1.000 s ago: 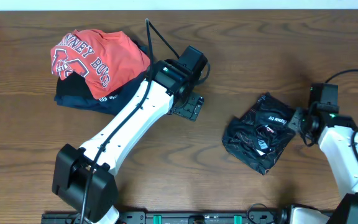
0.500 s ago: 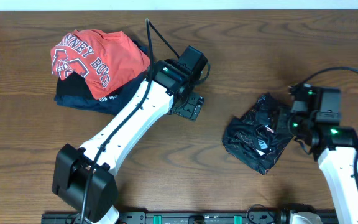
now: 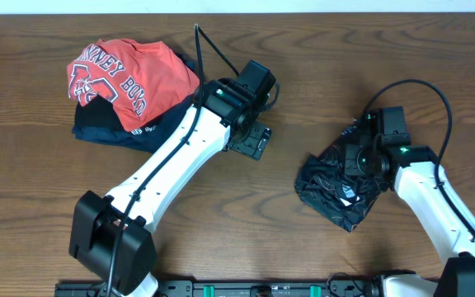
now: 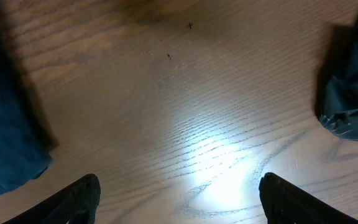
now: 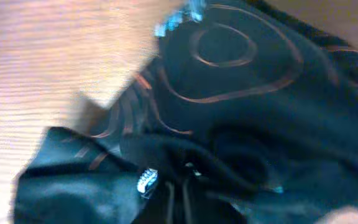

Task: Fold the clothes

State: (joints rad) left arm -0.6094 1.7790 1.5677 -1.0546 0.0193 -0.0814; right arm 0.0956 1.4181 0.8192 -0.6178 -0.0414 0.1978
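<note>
Black and crumpled, the sports jersey (image 3: 340,186) lies heaped on the right of the wooden table (image 3: 320,66). Over its middle the right gripper (image 3: 356,158) has its jaws together; whether cloth is pinched cannot be told. Well apart, the left gripper (image 4: 182,205) hangs spread wide over bare wood, near the red T-shirt (image 3: 126,74) piled on a navy garment (image 3: 105,132).

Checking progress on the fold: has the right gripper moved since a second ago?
Yes. The right gripper has shifted image-left, from the right edge of the black jersey to over its middle.
</note>
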